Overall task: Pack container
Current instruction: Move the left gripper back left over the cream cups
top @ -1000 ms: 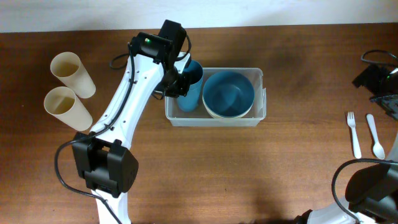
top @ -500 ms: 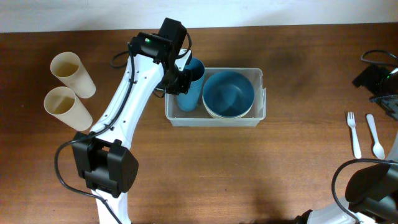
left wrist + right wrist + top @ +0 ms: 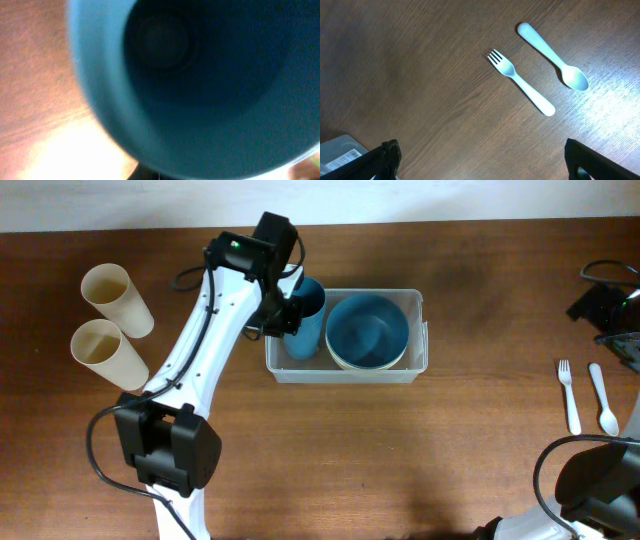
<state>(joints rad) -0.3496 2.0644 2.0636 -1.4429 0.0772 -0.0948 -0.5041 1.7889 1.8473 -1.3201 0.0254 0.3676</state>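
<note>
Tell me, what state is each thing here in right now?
container, lidless, partly filled.
blue bowl, upright in container, empty.
blue cup, in container, gripped.
left gripper, shut on blue cup.
right gripper, open, empty.
beige cups, upright, empty.
fork and spoon, lying flat, untouched.

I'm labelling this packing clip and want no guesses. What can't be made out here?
Left hand: overhead, its fingers sit under the wrist; left wrist view is all blurred blue cup, so any grip is unseen.
Right hand: only finger tips at the right wrist view's bottom edge.
Container: floor hidden beneath the blue bowl; its label is too small in the right wrist view.
</note>
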